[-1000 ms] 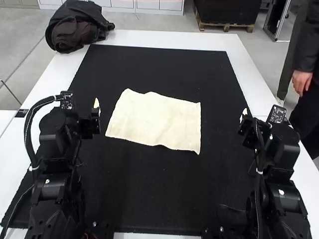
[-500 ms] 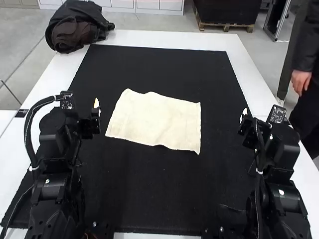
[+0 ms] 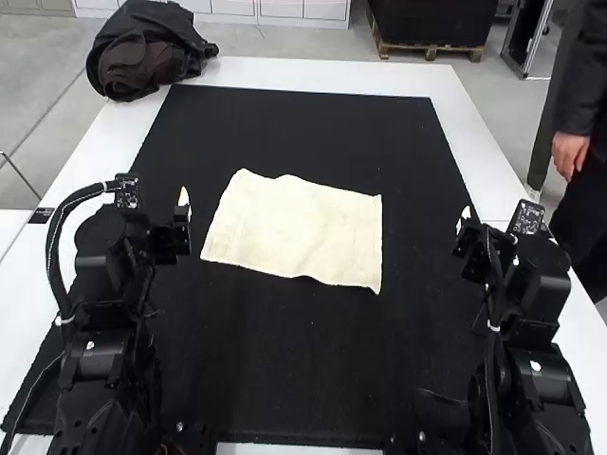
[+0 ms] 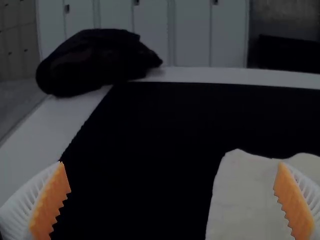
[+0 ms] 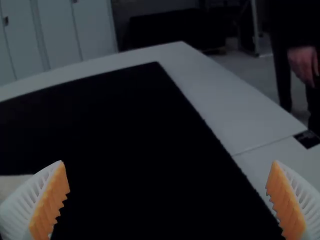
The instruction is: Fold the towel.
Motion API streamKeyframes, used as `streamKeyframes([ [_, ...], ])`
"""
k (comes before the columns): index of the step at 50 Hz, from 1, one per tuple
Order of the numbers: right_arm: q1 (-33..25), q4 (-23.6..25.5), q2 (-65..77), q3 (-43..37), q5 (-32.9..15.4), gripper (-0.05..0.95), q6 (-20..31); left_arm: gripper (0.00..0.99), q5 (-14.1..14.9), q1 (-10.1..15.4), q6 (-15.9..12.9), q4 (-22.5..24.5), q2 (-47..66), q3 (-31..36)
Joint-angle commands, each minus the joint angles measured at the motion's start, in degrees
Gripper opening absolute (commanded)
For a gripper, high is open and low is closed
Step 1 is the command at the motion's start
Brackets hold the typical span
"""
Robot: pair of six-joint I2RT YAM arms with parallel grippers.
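Left hand (image 4: 171, 163): released and empty; ribbed white fingers with orange pads (image 4: 51, 202), parted wide. Situated near the left edge of the towel (image 3: 296, 230); its own wrist view is dim, but the hand seems to be free of the cloth.

Right hand (image 5: 169, 162): of matching pattern, likewise released and empty, fingers well apart. Situated off the towel's right edge, at a wider remove than its counterpart.

Arms, one pair: left arm (image 3: 104, 332) and right arm (image 3: 541, 351), standing at opposite sides, both hands directed forward rather than down at the cloth.

Towel, one: cream, spread out in a single unfolded sheet, lightly rippled, edges uneven; laid on the black mat (image 3: 303, 123), between the hands, closer to the left.

Step in hand: judged to be the outset, with the first grasp not yet made.

Next move, as judged: hands lowered and brought inward to two corners of one edge, each pinching towel without mat, then a level lift and carry across to the opposite edge.

Surroundings: white surface (image 3: 285, 73) under the mat; dark bundle (image 3: 147, 57) at its far left corner.
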State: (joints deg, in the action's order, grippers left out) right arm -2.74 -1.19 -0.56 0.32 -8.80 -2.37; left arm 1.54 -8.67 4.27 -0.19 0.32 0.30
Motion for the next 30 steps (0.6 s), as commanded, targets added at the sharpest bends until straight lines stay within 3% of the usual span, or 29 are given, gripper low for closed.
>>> streamKeyframes([
  [1, -0.7, -0.3, 0.5, -0.3, 0.5, 0.91, -0.5, 0.961, 0.0, -0.5, 0.6, 0.3, -0.5, -0.2],
  [11, -0.7, -0.3, 0.5, -0.3, 0.5, 0.91, -0.5, 0.959, 0.0, -0.6, -0.1, 0.6, -0.6, -0.2],
  [19, -0.7, -0.3, 0.5, -0.3, 0.5, 0.91, -3.6, 0.959, 0.0, 0.0, -7.6, 1.8, -0.5, -0.2],
  [23, -0.6, 0.0, 0.5, -0.3, 0.5, 0.91, -10.7, 0.959, -0.2, -0.2, -7.5, 2.5, -0.6, -0.2],
  [27, -0.1, -0.3, 0.5, -0.3, 2.6, 0.91, -13.0, 0.959, -0.7, -0.3, -8.1, 3.0, -0.6, -0.2],
  [30, 0.1, -0.7, 0.5, -0.2, 2.7, 0.91, -16.2, 0.959, -3.5, -0.3, -8.6, 4.4, -0.6, -0.2],
])
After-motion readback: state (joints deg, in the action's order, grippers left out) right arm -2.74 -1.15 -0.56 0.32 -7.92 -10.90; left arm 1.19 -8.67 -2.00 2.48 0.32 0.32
